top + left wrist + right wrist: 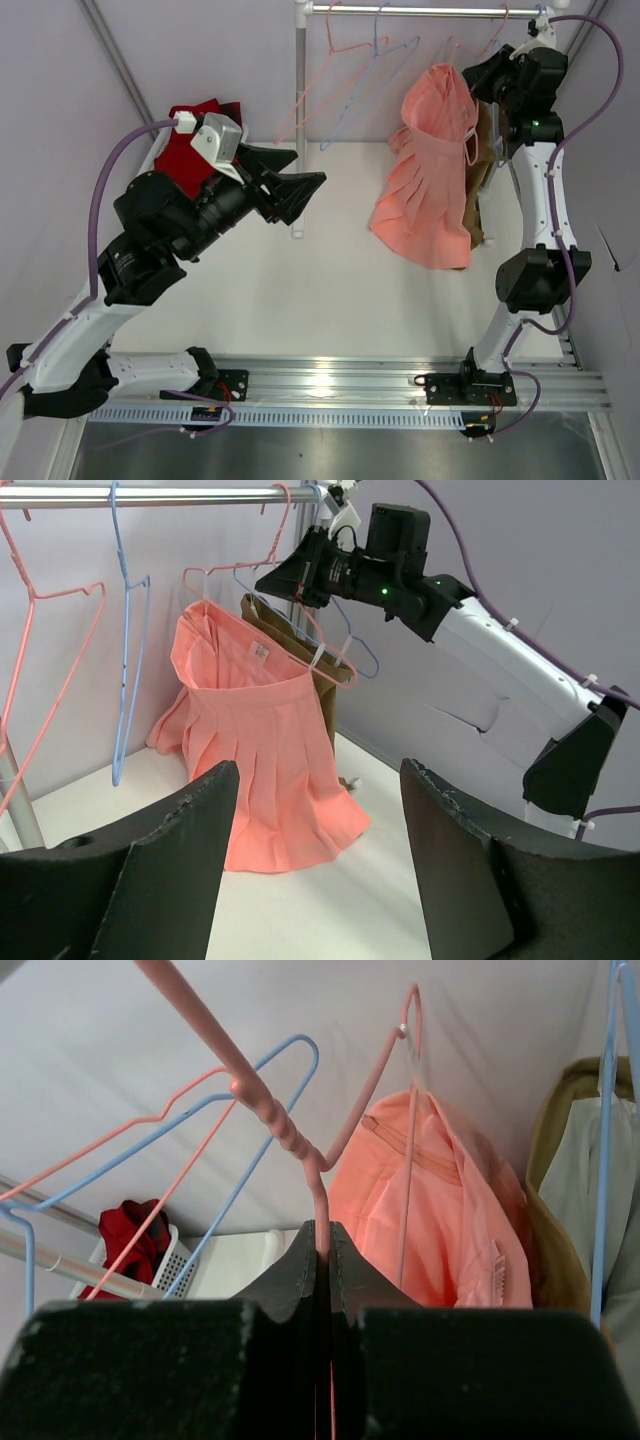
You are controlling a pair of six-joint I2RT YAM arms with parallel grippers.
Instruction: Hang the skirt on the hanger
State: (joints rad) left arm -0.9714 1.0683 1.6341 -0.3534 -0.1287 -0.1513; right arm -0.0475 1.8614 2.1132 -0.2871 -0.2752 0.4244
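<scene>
The salmon-pink pleated skirt (425, 190) hangs from the pink wire hanger (272, 1112) at the right end of the rail, its hem resting on the table. In the left wrist view the skirt (255, 750) hangs by white loops from the hanger's ends. My right gripper (322, 1232) is shut on the hanger's wire just below its twisted neck, up near the rail (478, 85). The skirt (440, 1220) hangs just behind its fingers. My left gripper (315, 850) is open and empty, held above the table left of the skirt (300, 185).
The metal rail (420, 10) carries an empty pink hanger (320, 90) and a light-blue hanger (370, 70). A brown garment (482, 170) hangs behind the skirt. Dark red cloth (190, 140) lies in a white basket at the back left. A white upright post (300, 120) holds the rail.
</scene>
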